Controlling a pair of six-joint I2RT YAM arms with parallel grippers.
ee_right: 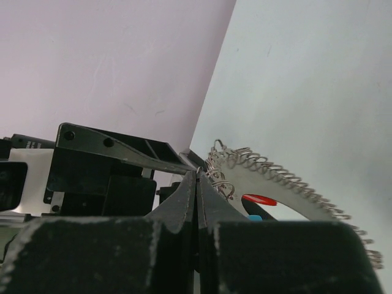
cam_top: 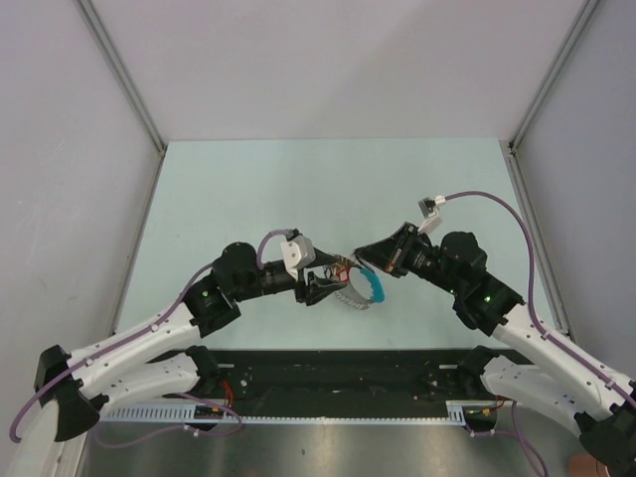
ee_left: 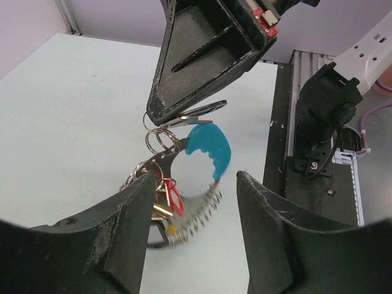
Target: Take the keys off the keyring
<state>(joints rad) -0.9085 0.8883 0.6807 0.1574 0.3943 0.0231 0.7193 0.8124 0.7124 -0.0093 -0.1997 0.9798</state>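
The keyring (ee_left: pixel 205 208) is held up off the worktop (ee_left: pixel 73 110) by the right pincer (ee_left: pixel 160 117), which is closed tight on the small split rings at the loop's top. Whether the flat key (ee_left: pixel 205 110) jutting out beside its tip is nipped as well cannot be told. The loop is hung below that tip, with its blue band (ee_left: pixel 211 150) turned toward the right arm's side.

The left pincer (ee_left: pixel 195 184) is set half wide, holding nothing, and the loop's lower part is straddled by it. The keys (ee_left: pixel 168 202), among them the red-headed one (ee_left: pixel 174 199), are bunched against the inner face of one of its fingers (ee_left: pixel 131 226), their long axes pointing down. The other finger is kept apart from the coil. The left arm is judged the nearer one for the pull, which should probably be directed away from the right pincer.
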